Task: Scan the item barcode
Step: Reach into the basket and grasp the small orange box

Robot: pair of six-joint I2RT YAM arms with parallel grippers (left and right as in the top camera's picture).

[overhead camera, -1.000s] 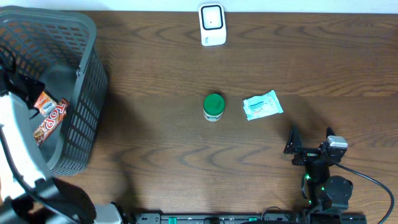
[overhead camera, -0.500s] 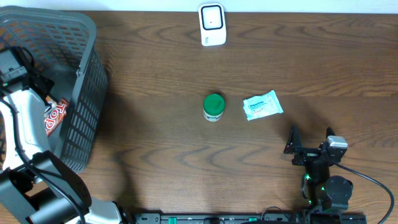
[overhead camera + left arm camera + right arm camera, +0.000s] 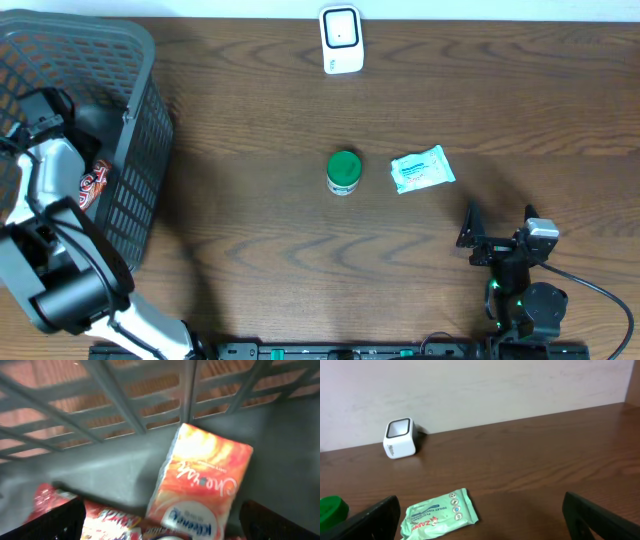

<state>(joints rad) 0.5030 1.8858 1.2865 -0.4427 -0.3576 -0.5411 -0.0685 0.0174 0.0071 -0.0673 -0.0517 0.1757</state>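
My left gripper (image 3: 160, 532) is open inside the grey basket (image 3: 140, 120), just above an orange tissue pack (image 3: 205, 485) and red snack wrappers (image 3: 100, 520); nothing sits between its fingertips (image 3: 45, 520). In the overhead view the left gripper (image 3: 45, 105) is deep in the basket next to a red snack bar (image 3: 92, 183). The white barcode scanner (image 3: 341, 38) stands at the table's far edge. My right gripper (image 3: 498, 228) rests open and empty near the front right, facing a green wipes pack (image 3: 440, 519) and the scanner (image 3: 400, 438).
A jar with a green lid (image 3: 344, 172) stands mid-table, and the wipes pack (image 3: 421, 169) lies just to its right. The basket's slatted walls (image 3: 125, 405) close in around my left gripper. A pale wall (image 3: 480, 385) runs behind the table.
My left arm has swung further into the basket, its gripper moving down. The right arm and the things on the table have stayed still.
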